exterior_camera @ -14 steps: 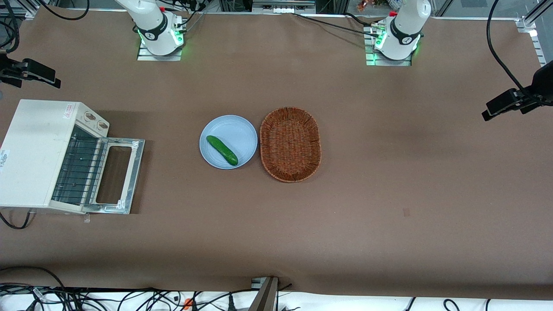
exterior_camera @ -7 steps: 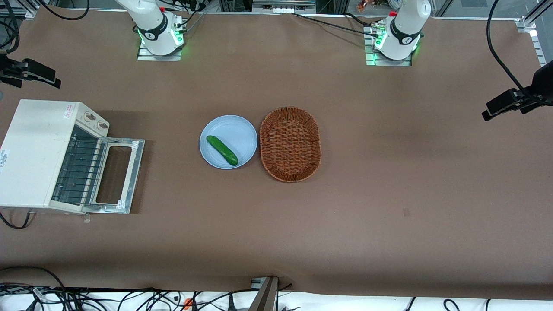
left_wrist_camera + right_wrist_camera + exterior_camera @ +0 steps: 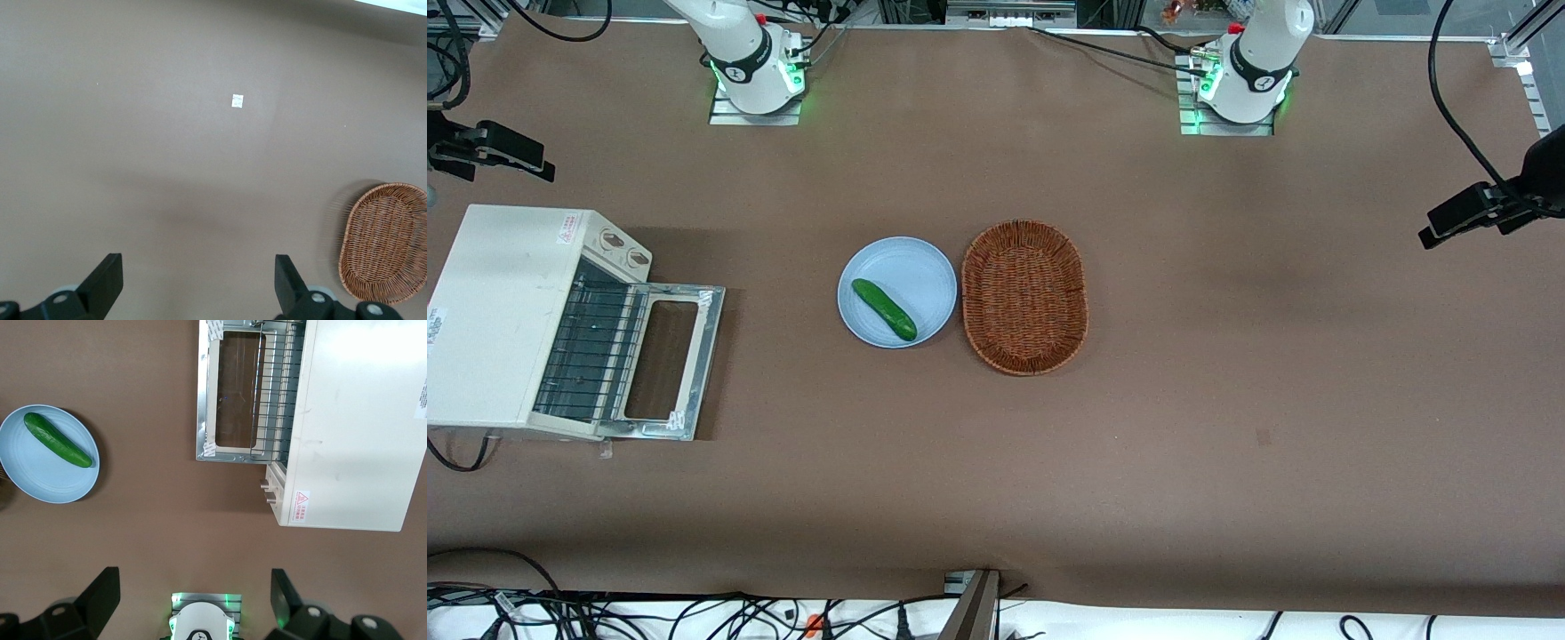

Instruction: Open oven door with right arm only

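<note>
The oven door (image 3: 665, 361) already lies swung down flat on the tabletop (image 3: 1227, 400) in front of the toaster oven (image 3: 503, 316), its shiny inner frame facing up and the wire rack (image 3: 591, 351) exposed. Its long edge runs toward and away from the front camera, parallel to the oven's mouth.

The right arm (image 3: 738, 44) is drawn up, and its tool (image 3: 190, 603) hangs high above the tabletop, looking down on the oven from well above, with fingers (image 3: 100, 593) spread wide and holding nothing. The door lies well apart from the tool and below it, toward the working arm's end of the table. To my eye the opening is done, with no further pull needed.

Nearer mid-table sit a plate (image 3: 925, 267) carrying a cucumber (image 3: 883, 309) and, beside it, a basket (image 3: 1024, 297).
</note>
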Available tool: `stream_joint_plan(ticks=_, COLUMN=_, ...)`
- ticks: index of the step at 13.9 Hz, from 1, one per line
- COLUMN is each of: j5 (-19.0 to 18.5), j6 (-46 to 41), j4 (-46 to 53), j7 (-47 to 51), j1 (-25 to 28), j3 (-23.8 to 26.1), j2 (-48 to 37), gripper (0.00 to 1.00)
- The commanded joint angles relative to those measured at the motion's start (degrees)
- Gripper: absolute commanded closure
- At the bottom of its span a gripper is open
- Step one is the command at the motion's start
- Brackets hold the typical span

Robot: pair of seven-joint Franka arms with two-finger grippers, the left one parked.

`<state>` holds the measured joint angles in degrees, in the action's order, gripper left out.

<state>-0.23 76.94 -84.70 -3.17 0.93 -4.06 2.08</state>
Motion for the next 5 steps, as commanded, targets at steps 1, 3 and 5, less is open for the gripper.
stream_joint_plan(ticks=1, j5=1.0, j6=-0.2, j4=0.3, j7=-0.6, j1=-0.3, j3=0.2, j2=-0.1, gripper=0.0)
stream_joint_plan(ticks=3, j5=1.0, j6=-0.3, j4=0.2, j7=-0.5, j1=-0.3, j3=0.2, j2=-0.1, gripper=0.0)
stream_joint_plan(ticks=5, j5=1.0, j6=-0.4, j4=0.2, j7=-0.6, j1=-0.2, j3=0.3, j2=-0.1, gripper=0.0)
